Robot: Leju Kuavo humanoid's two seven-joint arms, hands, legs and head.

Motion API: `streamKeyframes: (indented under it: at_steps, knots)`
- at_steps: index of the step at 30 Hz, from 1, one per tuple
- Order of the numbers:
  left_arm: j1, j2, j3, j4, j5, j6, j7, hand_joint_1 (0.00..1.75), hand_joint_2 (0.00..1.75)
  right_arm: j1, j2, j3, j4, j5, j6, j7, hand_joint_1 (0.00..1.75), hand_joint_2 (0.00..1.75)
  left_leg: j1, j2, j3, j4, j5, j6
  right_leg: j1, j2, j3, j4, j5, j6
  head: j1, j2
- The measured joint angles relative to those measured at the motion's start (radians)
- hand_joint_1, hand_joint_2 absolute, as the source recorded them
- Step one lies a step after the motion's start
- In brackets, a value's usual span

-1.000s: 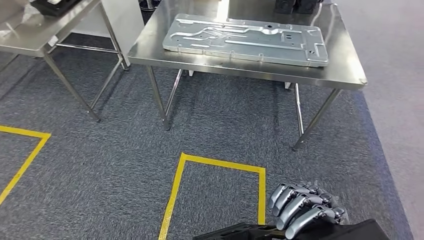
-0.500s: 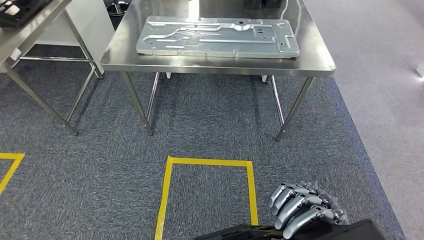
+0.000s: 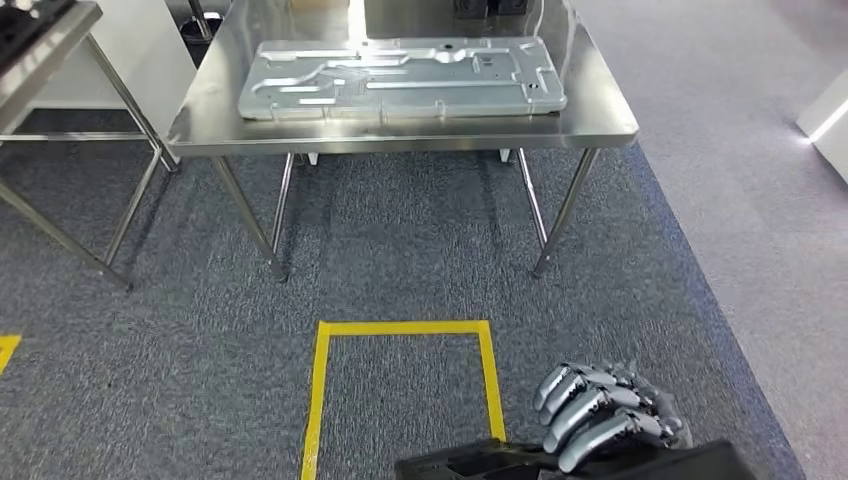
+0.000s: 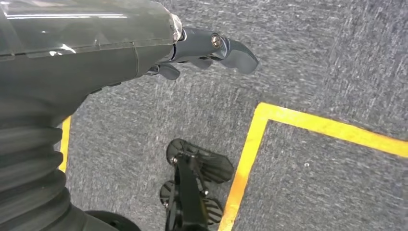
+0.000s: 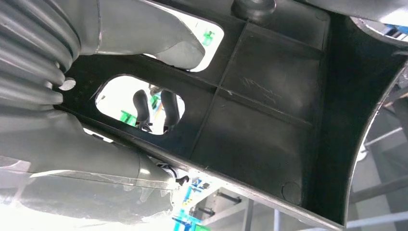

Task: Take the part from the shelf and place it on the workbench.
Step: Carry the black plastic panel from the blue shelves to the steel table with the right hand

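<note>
The right hand (image 3: 605,415) gripped the black part (image 3: 560,462) low at the robot's front; the left hand (image 4: 211,48) apparently held nothing. Squaring up to the workbench (image 3: 600,125) before lowering seemed wise.

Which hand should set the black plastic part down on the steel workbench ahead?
The right hand: it already grips the black plastic part. The left hand hangs over the carpet, holding nothing. The steel workbench stands ahead.

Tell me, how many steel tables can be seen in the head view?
2. One steel table stands straight ahead with a large metal plate on it; a second table shows partly at the left edge. Others may be outside the picture.
</note>
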Motion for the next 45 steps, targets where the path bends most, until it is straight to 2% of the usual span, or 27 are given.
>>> streamKeyframes:
  at_steps: [2, 4, 5, 7, 8, 9, 10, 11, 13, 15, 19, 21, 23, 24, 25, 26, 28, 30, 33, 35, 38, 39, 40, 41, 42, 43, 45]
  knots:
    - [-0.001, 0.0, 0.0, 0.0, 0.0, -0.001, -0.001, 0.0, 1.75, -0.001, 0.0, 0.0, 0.0, 0.0, -0.002, 0.0, 1.24, 1.75, -0.003, 0.001, 0.0, -0.003, 0.001, 0.014, -0.001, 0.002, -0.002, 0.001, -0.001, 0.011, 0.0, 0.0]
    - [-0.002, 0.0, 0.0, 0.0, 0.0, -0.003, -0.001, 0.0, 1.75, -0.001, 0.0, 0.0, 0.0, 0.0, -0.003, 0.0, 1.24, 1.75, -0.002, 0.003, 0.003, -0.008, 0.007, 0.026, -0.003, -0.003, -0.011, 0.025, -0.019, 0.021, 0.001, 0.0]
    - [-0.002, 0.0, 0.0, 0.0, 0.0, -0.004, -0.001, 0.0, 1.75, -0.002, 0.0, 0.001, 0.0, 0.0, -0.004, 0.0, 1.24, 1.75, 0.0, 0.004, 0.003, -0.011, 0.009, 0.032, -0.004, -0.005, -0.028, 0.064, -0.043, 0.026, 0.002, 0.0]
    - [-0.002, 0.001, 0.0, 0.0, 0.0, -0.006, -0.001, 0.0, 1.75, -0.004, 0.0, 0.001, 0.0, 0.0, -0.006, 0.0, 1.24, 1.75, -0.001, 0.007, 0.002, -0.011, 0.01, 0.037, -0.006, -0.009, -0.088, 0.19, -0.107, 0.033, 0.003, 0.0]
    - [-0.002, 0.001, 0.0, 0.0, 0.0, -0.007, -0.001, 0.0, 1.75, -0.003, 0.0, 0.001, 0.0, 0.0, -0.007, 0.0, 1.24, 1.75, -0.002, 0.008, 0.002, -0.011, 0.009, 0.038, -0.007, -0.009, -0.117, 0.249, -0.128, 0.036, 0.003, 0.0]
    - [-0.002, 0.001, 0.0, 0.0, 0.0, -0.008, -0.001, 0.0, 1.75, -0.003, 0.0, 0.002, 0.0, 0.0, -0.008, 0.0, 1.24, 1.75, -0.004, 0.009, 0.002, -0.011, 0.009, 0.038, -0.009, -0.01, -0.134, 0.281, -0.132, 0.036, 0.003, 0.0]
    - [-0.002, 0.001, 0.0, 0.0, 0.0, -0.009, -0.001, 0.0, 1.75, -0.003, 0.0, 0.002, 0.0, 0.0, -0.008, 0.0, 1.24, 1.75, -0.004, 0.009, 0.002, -0.01, 0.008, 0.038, -0.009, -0.01, -0.132, 0.274, -0.116, 0.035, 0.003, 0.0]
    - [-0.002, 0.001, 0.0, 0.0, 0.001, -0.011, -0.001, 0.0, 1.75, -0.003, 0.0, 0.002, 0.0, 0.0, -0.008, 0.0, 1.24, 1.75, -0.005, 0.009, 0.004, -0.01, 0.007, 0.038, -0.009, -0.011, -0.109, 0.228, -0.084, 0.032, 0.003, 0.0]
    - [-0.002, 0.0, 0.0, 0.0, 0.002, -0.015, -0.001, 0.0, 1.75, -0.004, 0.0, 0.002, 0.0, 0.0, -0.008, 0.0, 1.24, 1.75, -0.007, 0.009, 0.008, -0.01, 0.004, 0.034, -0.005, -0.017, -0.04, 0.088, -0.023, 0.021, 0.003, 0.0]
    - [-0.002, 0.0, 0.0, 0.0, 0.003, -0.017, 0.0, 0.0, 1.75, -0.005, 0.0, 0.002, 0.0, 0.0, -0.008, 0.0, 1.24, 1.75, -0.009, 0.009, 0.009, -0.009, 0.001, 0.026, 0.003, -0.023, -0.003, 0.008, -0.002, 0.01, 0.002, 0.0]
    - [-0.003, 0.001, 0.0, 0.0, 0.008, -0.023, 0.002, 0.0, 1.75, -0.006, 0.0, 0.002, 0.0, -0.001, -0.01, 0.0, 1.24, 1.75, -0.007, 0.01, 0.006, 0.003, -0.013, 0.004, 0.001, -0.02, 0.004, -0.012, 0.003, -0.007, 0.002, 0.0]
    - [-0.003, 0.001, 0.0, 0.0, 0.009, -0.026, 0.002, 0.0, 1.75, -0.006, 0.0, 0.002, 0.0, -0.003, -0.01, 0.0, 1.24, 1.75, -0.005, 0.006, -0.03, 0.087, -0.063, -0.004, -0.002, -0.021, 0.009, -0.02, 0.006, -0.016, 0.0, 0.0]
    - [-0.001, 0.001, 0.0, 0.0, 0.01, -0.027, 0.003, 0.0, 1.75, -0.005, 0.001, 0.002, 0.0, -0.004, -0.01, 0.0, 1.24, 1.75, -0.003, 0.006, -0.092, 0.215, -0.12, -0.01, -0.001, -0.02, 0.01, -0.02, 0.004, -0.02, -0.001, 0.0]
    - [0.0, 0.001, 0.0, 0.0, 0.01, -0.027, 0.003, 0.0, 1.75, -0.005, 0.001, 0.002, 0.0, -0.005, -0.01, 0.0, 1.24, 1.75, -0.001, 0.006, -0.114, 0.257, -0.129, -0.012, -0.001, -0.019, 0.01, -0.019, 0.003, -0.021, -0.001, 0.0]
    - [0.001, 0.001, 0.0, 0.0, 0.011, -0.027, 0.003, 0.0, 1.75, -0.005, 0.001, 0.002, 0.0, -0.005, -0.01, 0.0, 1.24, 1.75, 0.0, 0.006, -0.12, 0.263, -0.118, -0.014, -0.001, -0.018, 0.011, -0.018, 0.002, -0.02, -0.001, 0.0]
    - [0.002, 0.001, 0.0, 0.0, 0.011, -0.027, 0.003, 0.0, 1.75, -0.005, 0.001, 0.002, 0.0, -0.006, -0.01, 0.0, 1.24, 1.75, 0.002, 0.006, -0.111, 0.239, -0.093, -0.016, -0.002, -0.016, 0.012, -0.016, 0.001, -0.019, -0.001, 0.0]
    - [0.001, 0.002, 0.0, 0.0, 0.011, -0.027, 0.003, 0.0, 1.75, -0.005, 0.001, 0.002, 0.0, -0.006, -0.01, 0.0, 1.24, 1.75, 0.007, 0.004, -0.052, 0.109, -0.026, -0.016, -0.002, -0.013, 0.012, -0.008, -0.005, -0.012, -0.001, 0.0]
    - [0.0, 0.002, 0.0, 0.0, 0.012, -0.028, 0.002, 0.0, 1.75, -0.006, 0.001, 0.002, 0.0, -0.006, -0.009, 0.0, 1.24, 1.75, 0.006, 0.001, -0.011, 0.019, 0.003, -0.009, 0.0, -0.011, 0.008, 0.003, -0.012, -0.002, -0.001, 0.0]
    - [0.001, 0.003, 0.0, 0.0, 0.012, -0.028, 0.002, 0.0, 1.75, -0.006, 0.001, 0.002, 0.0, -0.006, -0.009, 0.0, 1.24, 1.75, 0.001, 0.0, -0.009, 0.005, 0.004, 0.01, -0.001, -0.01, 0.004, 0.006, -0.013, 0.014, -0.001, 0.0]
    - [-0.001, 0.003, 0.0, 0.001, 0.015, -0.03, 0.001, 0.0, 1.75, -0.006, 0.001, 0.002, 0.0, -0.006, -0.009, 0.0, 1.24, 1.75, 0.002, 0.002, -0.007, -0.001, 0.009, 0.023, -0.004, -0.012, -0.008, 0.035, -0.034, 0.024, 0.0, 0.0]
    - [-0.002, 0.003, 0.0, 0.0, 0.021, -0.034, -0.001, 0.0, 1.75, -0.006, 0.001, 0.002, 0.0, -0.006, -0.009, 0.0, 1.24, 1.75, 0.001, 0.005, -0.008, -0.003, 0.01, 0.035, -0.008, -0.014, -0.088, 0.202, -0.12, 0.033, 0.001, 0.0]
    - [-0.002, 0.003, 0.0, 0.0, 0.021, -0.035, -0.001, 0.0, 1.75, -0.006, 0.001, 0.002, 0.0, -0.006, -0.009, 0.0, 1.24, 1.75, 0.0, 0.006, -0.008, -0.003, 0.01, 0.036, -0.009, -0.014, -0.116, 0.257, -0.139, 0.035, 0.001, 0.0]
    - [-0.002, 0.004, 0.0, 0.0, 0.022, -0.037, 0.0, 0.0, 1.75, -0.005, 0.002, 0.002, 0.0, -0.006, -0.009, 0.0, 1.24, 1.75, -0.001, 0.006, -0.008, -0.003, 0.009, 0.036, -0.01, -0.014, -0.13, 0.283, -0.139, 0.035, 0.001, 0.0]
    - [-0.002, 0.004, 0.0, 0.0, 0.023, -0.04, 0.0, 0.0, 1.75, -0.005, 0.002, 0.002, 0.0, -0.006, -0.009, 0.0, 1.24, 1.75, -0.001, 0.006, -0.007, -0.002, 0.009, 0.036, -0.011, -0.014, -0.125, 0.271, -0.121, 0.034, 0.001, 0.0]
    - [-0.002, 0.004, 0.0, 0.0, 0.024, -0.043, 0.0, 0.0, 1.75, -0.005, 0.002, 0.002, 0.0, -0.005, -0.009, 0.0, 1.24, 1.75, -0.001, 0.006, -0.005, -0.002, 0.009, 0.035, -0.011, -0.015, -0.102, 0.223, -0.088, 0.032, 0.001, 0.0]
    - [-0.002, 0.004, 0.0, 0.001, 0.024, -0.045, -0.001, 0.0, 1.75, -0.006, 0.002, 0.002, 0.0, -0.004, -0.009, 0.0, 1.24, 1.75, -0.001, 0.006, -0.003, -0.002, 0.008, 0.034, -0.01, -0.016, -0.067, 0.154, -0.053, 0.027, 0.001, 0.0]
    - [-0.002, 0.004, 0.0, 0.001, 0.023, -0.048, -0.001, 0.0, 1.75, -0.006, 0.003, 0.002, 0.0, 0.003, -0.009, 0.0, 1.24, 1.75, -0.004, 0.005, -0.002, -0.001, 0.006, 0.028, -0.004, -0.02, -0.011, 0.039, -0.014, 0.016, 0.001, 0.0]
